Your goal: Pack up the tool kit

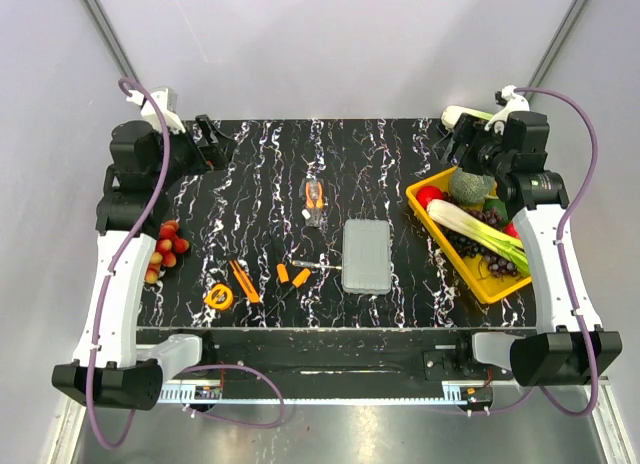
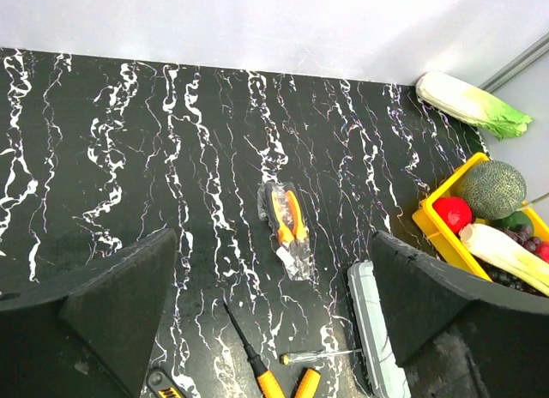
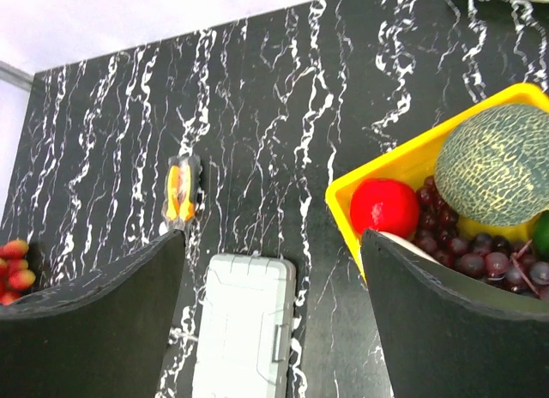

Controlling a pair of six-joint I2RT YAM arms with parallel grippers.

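I have one black, white-veined desk (image 1: pixel 260 184) in front of me. On it, at the right, sits one yellow tray (image 1: pixel 420 212), set at a slant. It holds one netted melon (image 1: pixel 470 184), one round red fruit (image 1: pixel 430 196), one leek (image 1: pixel 490 234) and a heap of dark grapes (image 1: pixel 478 249). One napa cabbage (image 2: pixel 472 105) lies outside the tray, at the far right corner.

The one grey case (image 1: pixel 367 255) lies flat and shut a little right of the middle, near the front edge, between the tray and the loose tools. All the tools I can count lie outside it, on the desk. One pair of orange-handled pliers (image 1: pixel 315 199), sealed in a clear packet, lies behind the case and to its left. Two screwdrivers (image 1: pixel 301 278) with orange handles lie just left of the case. Further left is one orange-handled tool (image 1: pixel 243 281) I can't name, and beside it one round tape measure (image 1: pixel 219 297). One cluster of small red fruits (image 1: pixel 165 249) sits at the left edge.

The left gripper (image 2: pixel 273 244) hangs above the far left of the desk, its fingers spread to full width and nothing between them. The right gripper (image 3: pixel 273 239) hangs above the far end of the tray, almost as wide apart, also with nothing in its grasp and touching nothing.
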